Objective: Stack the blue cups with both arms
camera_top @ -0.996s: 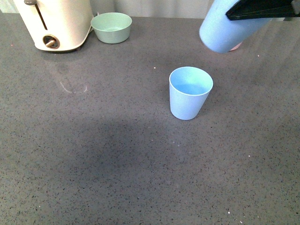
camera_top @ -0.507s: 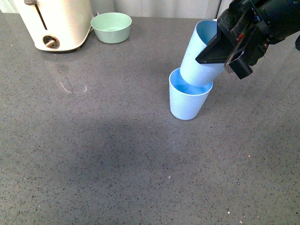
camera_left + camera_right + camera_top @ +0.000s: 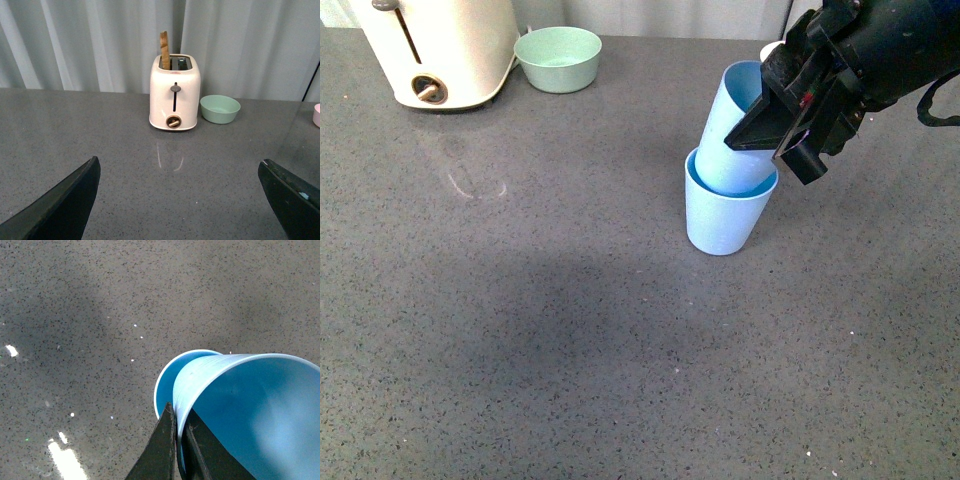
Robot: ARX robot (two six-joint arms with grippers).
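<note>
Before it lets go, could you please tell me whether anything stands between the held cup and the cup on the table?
Nothing visible does. The held cup, pinched at its rim by the right gripper, sits tilted with its base inside the standing cup. The toaster and green bowl stand far off.

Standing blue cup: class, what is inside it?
The second blue cup, tilted, its base inside, pinched by the right gripper. The standing cup's floor is hidden.
</note>
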